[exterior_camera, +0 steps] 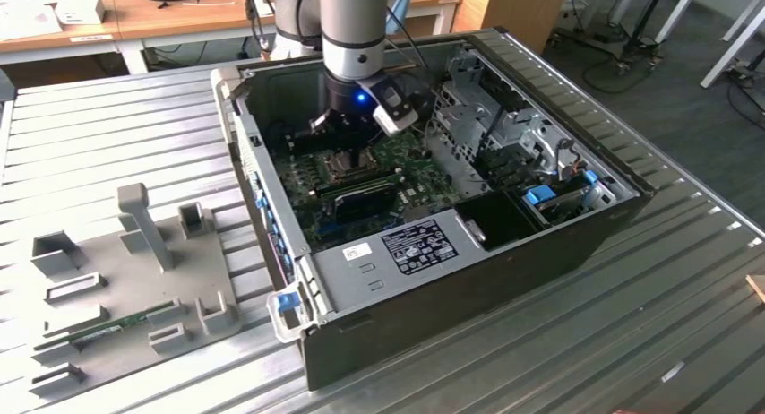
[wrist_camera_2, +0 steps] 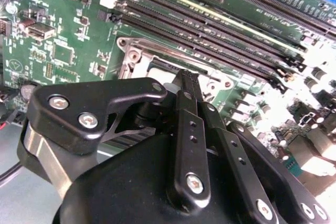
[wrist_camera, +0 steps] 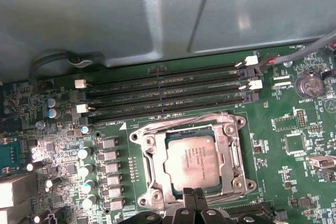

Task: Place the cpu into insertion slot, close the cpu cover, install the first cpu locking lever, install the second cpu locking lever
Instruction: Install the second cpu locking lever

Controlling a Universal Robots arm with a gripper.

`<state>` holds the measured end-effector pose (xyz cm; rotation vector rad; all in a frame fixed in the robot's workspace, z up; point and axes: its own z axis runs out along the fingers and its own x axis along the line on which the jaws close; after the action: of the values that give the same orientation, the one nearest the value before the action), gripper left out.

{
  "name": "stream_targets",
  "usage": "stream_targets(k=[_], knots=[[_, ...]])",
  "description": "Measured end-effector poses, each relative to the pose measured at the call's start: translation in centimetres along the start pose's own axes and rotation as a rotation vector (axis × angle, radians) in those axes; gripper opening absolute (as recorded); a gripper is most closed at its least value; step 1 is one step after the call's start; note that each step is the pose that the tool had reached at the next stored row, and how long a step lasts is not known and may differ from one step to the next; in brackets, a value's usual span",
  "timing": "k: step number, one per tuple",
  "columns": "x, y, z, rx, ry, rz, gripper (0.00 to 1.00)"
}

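We see the small pale beige-silver square cpu (wrist_camera: 190, 161) lying flat in the dark square insertion slot (wrist_camera: 160, 169) on the green circuit board (wrist_camera: 294, 124). The thin silvery cpu cover (wrist_camera: 228, 153) lies closed over it, framing the chip. Our black hand (wrist_camera: 193, 196) sits clenched at the cover's edge, fingertips (wrist_camera_2: 187, 80) together, holding nothing that we can make out, inside the open black computer case (exterior_camera: 502, 253) on the ridged metal surface (exterior_camera: 107, 136).

Ribbed metal table (exterior_camera: 107, 136) carries open computer case (exterior_camera: 478, 288); grey fixture plate (exterior_camera: 132, 288) beside it.
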<state>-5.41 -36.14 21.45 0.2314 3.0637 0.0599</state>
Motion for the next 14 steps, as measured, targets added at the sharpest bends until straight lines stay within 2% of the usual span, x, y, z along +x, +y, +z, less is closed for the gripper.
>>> stream_targets(k=[7,14], knots=[[-0.06,0.23,0.02,-0.0079,0.0020,-0.028,0.10],[-0.17,0.96,0.08,-0.0091,0.0028,-0.041,0.10]])
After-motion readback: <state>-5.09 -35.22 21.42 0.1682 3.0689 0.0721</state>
